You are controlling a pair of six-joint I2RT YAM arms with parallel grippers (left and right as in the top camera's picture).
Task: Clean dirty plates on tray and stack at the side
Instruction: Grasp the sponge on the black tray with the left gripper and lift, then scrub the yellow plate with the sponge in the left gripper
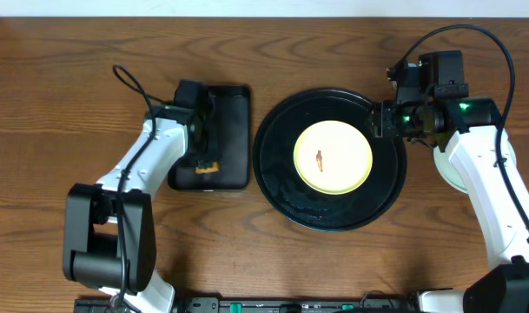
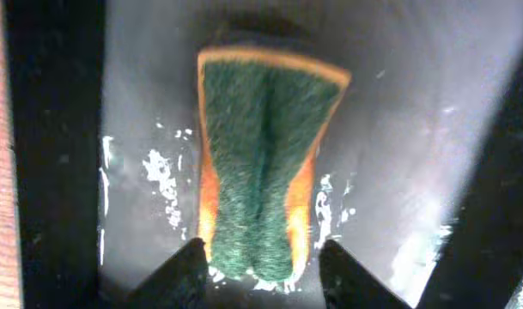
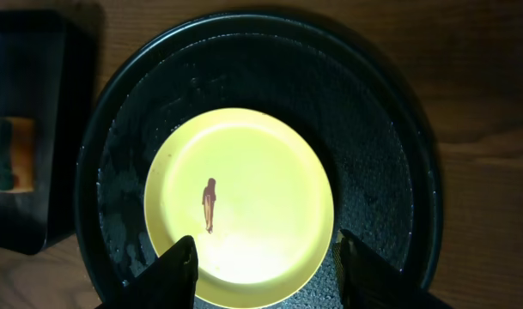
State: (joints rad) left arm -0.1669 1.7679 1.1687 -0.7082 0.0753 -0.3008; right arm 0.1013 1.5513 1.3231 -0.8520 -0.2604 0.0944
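Well, my left hand (image 2: 261,257): open around the near end of the sponge (image 2: 265,146), which lies green scrub face up with orange at its edges, narrow between my fingertips.
Under it: the small black tray (image 2: 416,129), its floor wet and beaded.
My right hand (image 3: 265,245): half open and empty, hanging over the near edge of the yellow plate (image 3: 261,172).
Yellow plate: flat in the middle of the round tray (image 3: 373,129), with a reddish-brown smear (image 3: 209,204) at its centre.
Round tray: black, with a raised rim, speckled with water around the plate.
Table (image 1: 73,87): dark brown wood grain; the two trays sit side by side, just apart.
Only from overhead: a pale plate (image 1: 446,172) on the table beside the round tray, partly under my right arm; a light strip (image 1: 247,5) along the far edge.
Only at my left wrist: the sponge's lengthwise crease.
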